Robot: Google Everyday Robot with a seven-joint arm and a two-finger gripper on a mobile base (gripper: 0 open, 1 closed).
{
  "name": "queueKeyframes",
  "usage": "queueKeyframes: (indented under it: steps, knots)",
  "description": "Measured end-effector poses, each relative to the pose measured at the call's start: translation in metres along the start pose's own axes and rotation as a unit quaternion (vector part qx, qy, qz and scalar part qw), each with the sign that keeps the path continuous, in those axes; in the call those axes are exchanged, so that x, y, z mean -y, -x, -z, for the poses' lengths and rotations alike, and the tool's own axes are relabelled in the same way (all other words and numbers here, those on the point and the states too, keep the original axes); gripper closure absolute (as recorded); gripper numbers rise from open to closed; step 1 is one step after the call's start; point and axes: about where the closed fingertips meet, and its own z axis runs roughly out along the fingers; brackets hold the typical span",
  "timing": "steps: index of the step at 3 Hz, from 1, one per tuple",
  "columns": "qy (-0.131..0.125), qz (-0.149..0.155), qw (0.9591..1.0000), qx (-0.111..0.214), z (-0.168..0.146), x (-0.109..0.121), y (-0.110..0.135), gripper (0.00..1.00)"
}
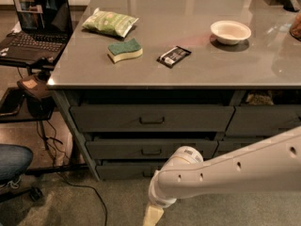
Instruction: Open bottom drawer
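1. The gripper [153, 214] sits at the bottom edge of the frame, near the centre, only its fingertips cut off. Whether it is released or clenched cannot be told.
2. Its white arm [235, 168] runs off to the right edge.
3. The bottom drawer [123, 170] lies just above the gripper, lower centre, with its slim front partly behind the arm.
4. Higher up, the table [188, 76] carries a sponge [124, 50] and a bowl [230, 32].
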Motion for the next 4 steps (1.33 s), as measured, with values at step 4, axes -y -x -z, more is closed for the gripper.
queueKeyframes:
  steps: [4]
  knots:
    - [-0.089, -0.073, 0.9922, -0.049, -0.056, 0.116, -0.066, 0.0]
